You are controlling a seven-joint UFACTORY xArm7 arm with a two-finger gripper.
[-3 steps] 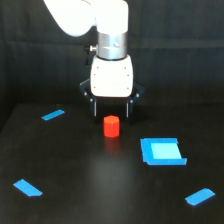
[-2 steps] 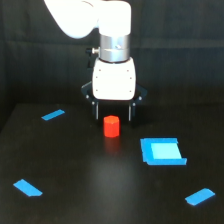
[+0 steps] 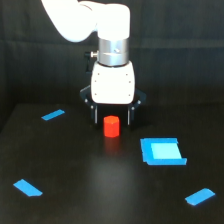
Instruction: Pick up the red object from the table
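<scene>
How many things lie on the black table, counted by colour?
Red: 1, the red object.
Blue: 4, three strips and one square patch.
Total: 5 on the table.

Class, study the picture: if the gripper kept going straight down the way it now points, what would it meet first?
Probably the red object, which sits between the open gripper's fingers. The fingers would then meet the black table. Depth is uncertain from this single view.

Object (image 3: pixel 111 126) on table (image 3: pixel 100 190), seemingly between gripper (image 3: pixel 112 116) fingers.
</scene>
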